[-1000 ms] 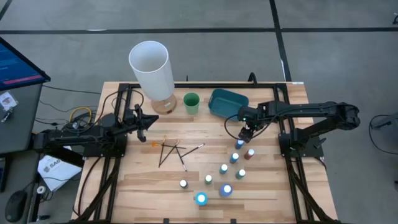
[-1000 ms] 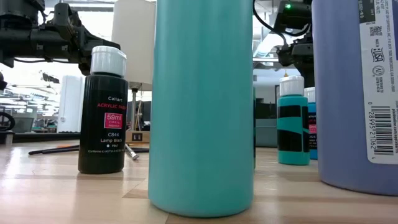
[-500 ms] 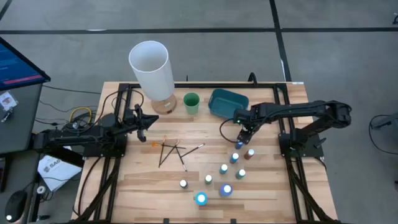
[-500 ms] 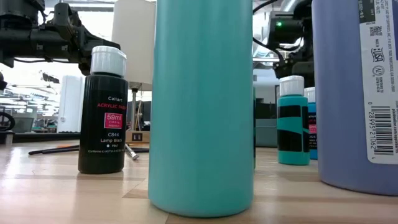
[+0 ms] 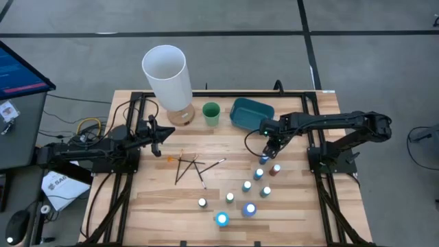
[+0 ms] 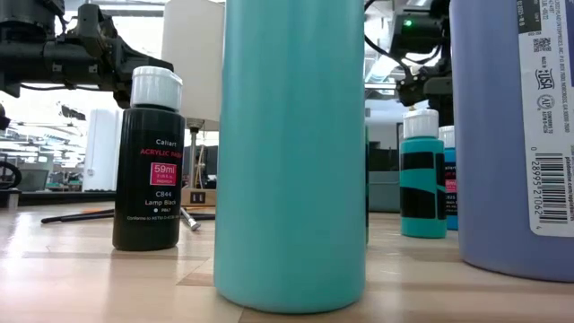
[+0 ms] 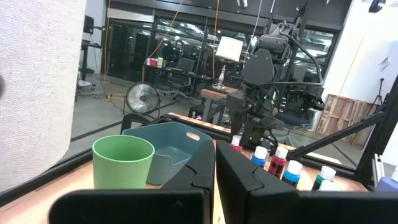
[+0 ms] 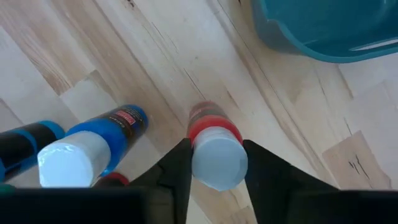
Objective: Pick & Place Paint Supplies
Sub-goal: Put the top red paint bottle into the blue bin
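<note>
Right wrist view: we note a small red-bodied bottle [image 8: 214, 149] with a white cap standing upright between the two dark fingers [image 8: 177, 168] of the right pincer [image 8: 214, 165]. The fingers flank the cap closely; we cannot tell whether they press it yet. The bottle stands on the tabletop [image 5: 158, 195] near the blue tray [image 5: 250, 113], with a blue bottle [image 8: 93, 146] just beside it.

Handling, as we judge it: the bottle is light, rigid plastic, smooth and round, so it may twist or slip if pinched off-centre. The cap is clear of neighbours; we would take hold there or just under it, squarely across its width. It is narrow and may tip.

High view: the other bottles [image 5: 247, 186] stand clustered toward the table's right front, thin brushes [image 5: 188, 167] lie near centre, and a green cup [image 5: 210, 113] sits beside the tray.

Left pincer [image 7: 214, 168] waits over the table's left side, pressed together, holding nothing.
</note>
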